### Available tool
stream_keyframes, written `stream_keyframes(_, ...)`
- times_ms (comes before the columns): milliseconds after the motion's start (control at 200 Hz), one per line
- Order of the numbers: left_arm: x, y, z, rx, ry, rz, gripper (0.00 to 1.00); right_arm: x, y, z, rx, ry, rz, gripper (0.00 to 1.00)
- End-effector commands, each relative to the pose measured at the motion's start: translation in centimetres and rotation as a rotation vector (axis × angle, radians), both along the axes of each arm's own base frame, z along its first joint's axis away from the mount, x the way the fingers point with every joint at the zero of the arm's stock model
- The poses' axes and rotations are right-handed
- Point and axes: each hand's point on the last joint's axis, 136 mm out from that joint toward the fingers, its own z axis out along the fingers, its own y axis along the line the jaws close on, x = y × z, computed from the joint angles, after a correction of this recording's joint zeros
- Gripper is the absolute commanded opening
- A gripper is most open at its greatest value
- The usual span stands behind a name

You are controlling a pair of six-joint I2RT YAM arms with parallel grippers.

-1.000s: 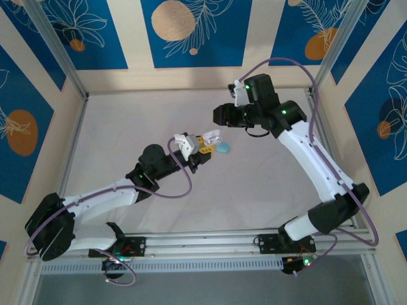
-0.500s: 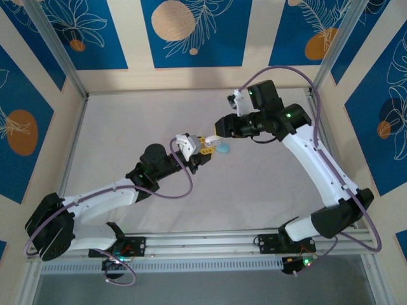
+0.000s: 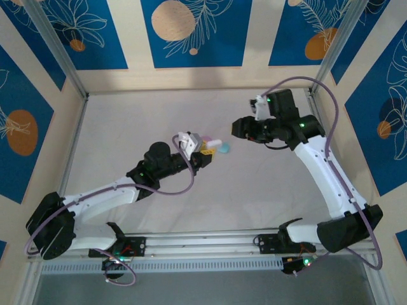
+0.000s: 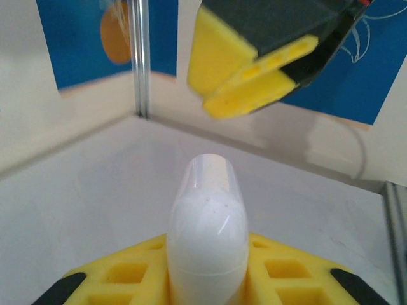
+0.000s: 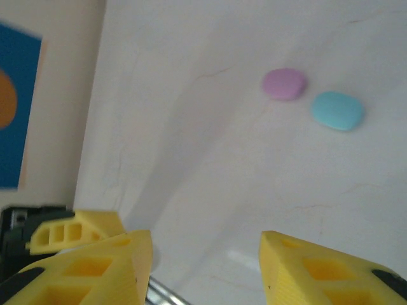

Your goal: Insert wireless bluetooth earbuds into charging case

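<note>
Jutting from the left gripper (image 3: 206, 150): the white charging case (image 4: 206, 235), a smooth, glossy, rounded pebble, slightly translucent toward its far end. In the left wrist view it stands centred between the left gripper's two yellow fingers (image 4: 286, 273). The right gripper's yellow fingers hang blurred above and beyond it, with a gap showing between those fingers and the case's tip. The pinch point itself shows at the bottom of the frame. In the top view the case is held off the table (image 3: 127, 127), nose toward the far right, so the jaws read as clamped on its near end. No lid seam is legible, and I cannot tell whether any bud sits inside.

Pink case (image 5: 284, 84) and teal case (image 5: 337, 110): both lie flat on the white table, lids down, just beside each other with a sliver of table between them. From above, the pink one lies just past the left gripper's tip on the far side and the teal one just to the right. The held white case sits between them in that view.

Right gripper (image 5: 205, 254): yellow fingers well apart with only bare table between them. It hovers near the two loose cases, to their right, touching neither. The right arm reaches in from the right edge, wrist turned toward the left arm.

Surroundings: a metal frame post (image 4: 140, 57) stands at the far corner, with blue leaf-patterned wall panels (image 3: 191, 32) beyond the table.
</note>
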Motion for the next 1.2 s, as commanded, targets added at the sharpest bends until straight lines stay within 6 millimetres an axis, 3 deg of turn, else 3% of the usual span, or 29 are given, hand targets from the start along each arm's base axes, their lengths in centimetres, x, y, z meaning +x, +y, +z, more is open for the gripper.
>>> stream_keyframes(0,-0.4,-0.7,-5.0,0.063,0.299,-0.002,0.28,0.4,-2.3,-1.8,0.054,0.082,-0.132,0.48)
stream_keyframes(160,-0.3,-0.8,-11.5,0.15,0.585,0.066,0.27,0.1,-3.3,-4.5,0.053,0.135,-0.167,0.48)
stream_keyframes(285,0.1,-1.2,-15.4,0.241,0.76,0.114,0.25,-0.2,-3.7,-6.3,0.032,0.178,-0.174,0.48)
stream_keyframes(420,0.6,-1.9,-18.0,0.253,0.872,0.153,0.25,-0.2,-3.9,-8.0,0.018,0.205,-0.194,0.48)
stream_keyframes(570,2.1,-1.5,-20.5,0.247,0.963,0.244,0.26,-0.5,-3.8,-9.6,0.027,0.242,-0.201,0.48)
stream_keyframes(785,3.2,-0.8,-22.0,0.281,1.004,0.303,0.31,-0.8,-4.3,-11.2,-0.005,0.274,-0.215,0.48)
stream_keyframes(975,4.0,1.0,-22.7,0.342,1.001,0.362,0.42,-0.4,-5.5,-12.5,-0.061,0.282,-0.244,0.5)
stream_keyframes(1100,4.3,2.8,-22.6,0.395,0.975,0.421,0.54,0.1,-7.2,-13.1,-0.124,0.27,-0.294,0.53)
stream_keyframes(1195,4.5,4.0,-21.6,0.411,0.937,0.445,0.61,0.8,-10.1,-13.5,-0.24,0.218,-0.378,0.57)
